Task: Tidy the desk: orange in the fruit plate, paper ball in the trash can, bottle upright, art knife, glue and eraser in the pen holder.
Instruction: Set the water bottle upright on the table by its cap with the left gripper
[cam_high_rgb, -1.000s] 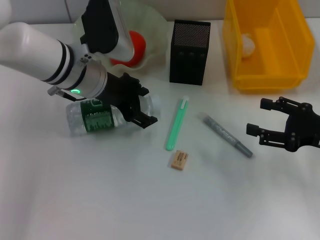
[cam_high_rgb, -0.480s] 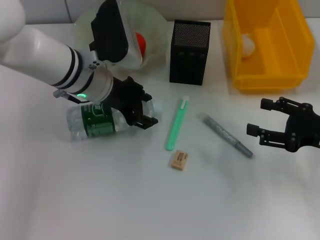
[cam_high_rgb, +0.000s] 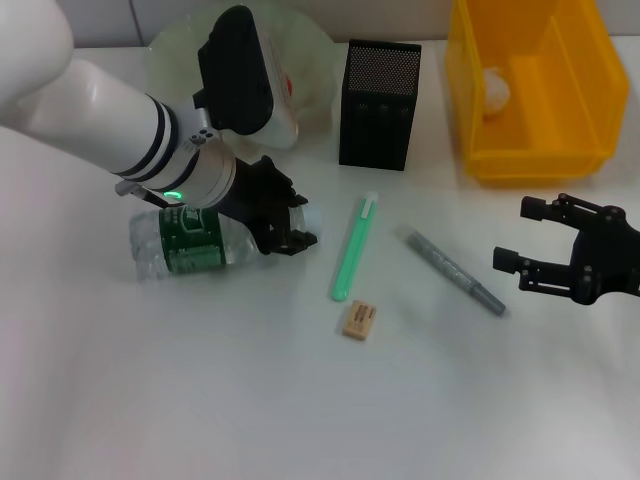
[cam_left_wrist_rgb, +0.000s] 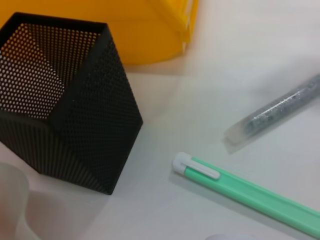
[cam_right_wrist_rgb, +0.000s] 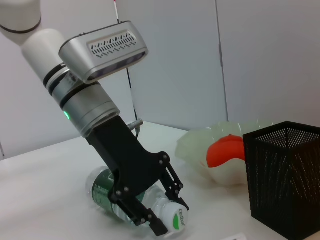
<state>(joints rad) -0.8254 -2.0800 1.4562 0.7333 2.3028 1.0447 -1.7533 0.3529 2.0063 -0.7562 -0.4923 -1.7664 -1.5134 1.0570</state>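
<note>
The bottle (cam_high_rgb: 190, 243) lies on its side left of centre, cap (cam_right_wrist_rgb: 176, 220) pointing right. My left gripper (cam_high_rgb: 302, 221) is down at its neck, closing, one finger on each side of the cap end. The orange (cam_right_wrist_rgb: 227, 150) rests in the fruit plate (cam_right_wrist_rgb: 197, 149) and is mostly hidden behind my left wrist in the head view. The paper ball (cam_high_rgb: 495, 90) lies in the yellow trash can (cam_high_rgb: 575, 60). On the table lie the green art knife (cam_high_rgb: 353, 248), the grey glue (cam_high_rgb: 455, 272) and the eraser (cam_high_rgb: 358, 320). The black pen holder (cam_high_rgb: 380, 105) stands behind them. My right gripper (cam_high_rgb: 545, 252) hovers open at the right.
The pen holder (cam_left_wrist_rgb: 65, 105) stands close to the trash can (cam_left_wrist_rgb: 150, 25), with the art knife (cam_left_wrist_rgb: 250, 192) and glue (cam_left_wrist_rgb: 280, 110) just in front. Bare white tabletop (cam_high_rgb: 300, 410) stretches across the near side.
My left arm has swung and begun closing its gripper at the bottle's cap end. The wrist now covers most of the orange. The right arm has not moved.
</note>
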